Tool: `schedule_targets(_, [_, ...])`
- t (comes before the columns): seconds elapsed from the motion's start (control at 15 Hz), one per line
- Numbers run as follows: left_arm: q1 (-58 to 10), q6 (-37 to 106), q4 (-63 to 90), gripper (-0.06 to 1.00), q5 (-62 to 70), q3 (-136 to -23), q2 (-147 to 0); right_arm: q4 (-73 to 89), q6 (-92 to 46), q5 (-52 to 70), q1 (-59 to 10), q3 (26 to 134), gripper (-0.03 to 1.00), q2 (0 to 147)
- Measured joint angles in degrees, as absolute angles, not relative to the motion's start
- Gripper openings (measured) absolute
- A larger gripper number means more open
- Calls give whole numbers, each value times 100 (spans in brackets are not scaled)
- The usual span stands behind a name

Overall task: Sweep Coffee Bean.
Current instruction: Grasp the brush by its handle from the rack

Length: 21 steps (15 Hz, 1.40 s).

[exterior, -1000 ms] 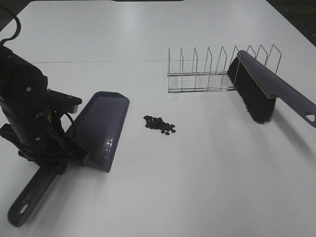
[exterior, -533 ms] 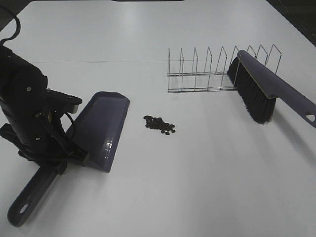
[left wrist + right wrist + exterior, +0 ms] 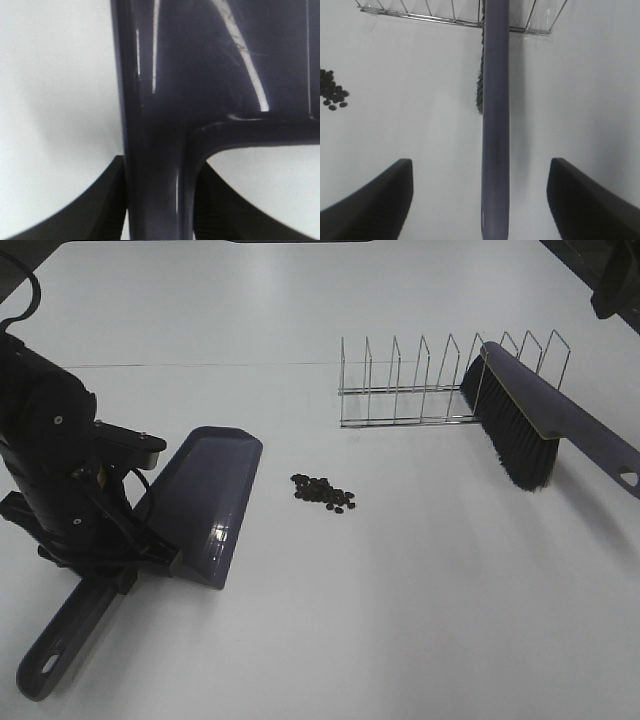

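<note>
The coffee beans (image 3: 323,493) lie in a small dark pile on the white table, and also show in the right wrist view (image 3: 332,93). The purple dustpan (image 3: 205,505) rests left of them, its mouth toward the pile. My left gripper (image 3: 105,575) is shut on the dustpan's handle (image 3: 159,165), with black fingers (image 3: 95,205) on both sides. The purple brush (image 3: 530,420) with black bristles leans on the wire rack (image 3: 420,385). My right gripper (image 3: 480,210) is open and hangs above the brush handle (image 3: 495,150), not touching it.
The wire rack stands behind the beans at the table's back right. The right arm (image 3: 612,285) shows as a dark shape at the upper right corner. A bare white table (image 3: 400,600) stretches in front of the beans.
The right arm has come into view at the upper right corner of the exterior view. The left arm, dustpan, beans and brush have not moved.
</note>
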State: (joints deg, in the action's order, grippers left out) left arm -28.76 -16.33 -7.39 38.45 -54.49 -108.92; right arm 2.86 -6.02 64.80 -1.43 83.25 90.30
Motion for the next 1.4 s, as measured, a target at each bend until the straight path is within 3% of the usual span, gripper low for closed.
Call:
schedule_targets(0.73, [-2876, -1627, -739, 34, 3845, -5449, -10892, 292, -1014, 6469, -143, 10055, 62, 11803])
schedule_targets(1.4, [-2876, -1627, -739, 34, 3845, -5449, -10892, 286, -1134, 6371, -143, 10399, 59, 12874])
